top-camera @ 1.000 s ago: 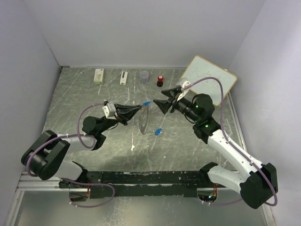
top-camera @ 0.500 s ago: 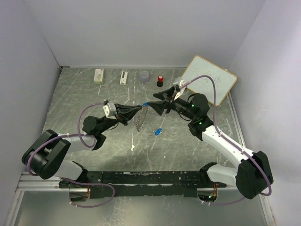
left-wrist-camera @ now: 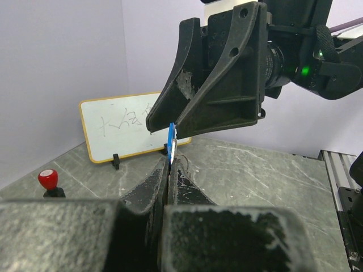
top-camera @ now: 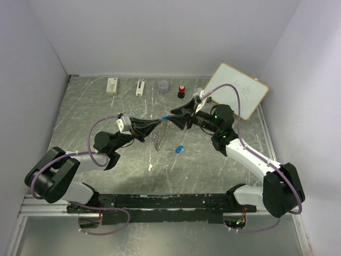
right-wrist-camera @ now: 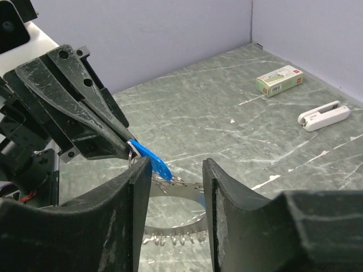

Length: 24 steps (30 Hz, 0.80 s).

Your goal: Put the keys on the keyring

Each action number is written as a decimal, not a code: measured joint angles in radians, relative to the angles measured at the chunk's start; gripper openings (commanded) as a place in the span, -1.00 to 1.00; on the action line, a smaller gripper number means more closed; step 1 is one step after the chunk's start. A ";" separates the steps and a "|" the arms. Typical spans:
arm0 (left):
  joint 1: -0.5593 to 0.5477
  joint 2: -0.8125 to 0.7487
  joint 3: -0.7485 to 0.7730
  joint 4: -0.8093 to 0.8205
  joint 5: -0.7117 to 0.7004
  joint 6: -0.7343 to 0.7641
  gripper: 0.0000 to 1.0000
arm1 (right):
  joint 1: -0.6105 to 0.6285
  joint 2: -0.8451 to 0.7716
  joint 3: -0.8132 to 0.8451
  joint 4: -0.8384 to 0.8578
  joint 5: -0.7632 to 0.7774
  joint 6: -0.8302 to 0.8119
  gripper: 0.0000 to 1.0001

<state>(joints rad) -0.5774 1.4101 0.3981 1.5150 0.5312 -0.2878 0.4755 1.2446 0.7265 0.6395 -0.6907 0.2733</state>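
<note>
My left gripper (top-camera: 159, 122) is shut on an oval blue key (right-wrist-camera: 151, 161), whose edge sticks up from between its fingertips (left-wrist-camera: 171, 139). The toothed grey keyring (right-wrist-camera: 187, 225) hangs just below that key, above the table (top-camera: 157, 140). My right gripper (right-wrist-camera: 177, 167) meets the left one tip to tip. It is open, with its jaws on either side of the blue key, and the key lies against its left finger (right-wrist-camera: 135, 187). A second blue key (top-camera: 179, 149) lies on the table below the right gripper (top-camera: 172, 118).
A whiteboard (top-camera: 237, 89) leans at the back right. A red-and-black knob (top-camera: 181, 91), a clear cup (top-camera: 163, 85), a white clip (top-camera: 140, 88) and a green-and-white box (top-camera: 112, 85) line the back edge. Walls close in on three sides.
My right gripper has moved left to the left gripper's tip and its jaws have narrowed around the blue key. The hanging keyring has turned slightly. The left arm stayed put.
</note>
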 measured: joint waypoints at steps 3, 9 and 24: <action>0.000 0.000 0.000 0.000 0.001 0.000 -0.87 | -0.005 0.002 0.000 0.002 -0.012 -0.001 -0.23; 0.000 0.000 0.003 0.000 0.012 -0.006 -0.87 | -0.014 0.018 0.002 0.009 -0.046 -0.001 -0.33; 0.018 0.053 0.072 0.003 0.095 -0.089 -0.87 | -0.037 0.029 0.002 0.082 -0.146 -0.026 -0.56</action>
<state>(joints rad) -0.5591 1.4635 0.4706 1.5185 0.6258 -0.3767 0.4385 1.2739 0.7288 0.7219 -0.8364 0.2478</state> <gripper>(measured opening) 0.072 0.249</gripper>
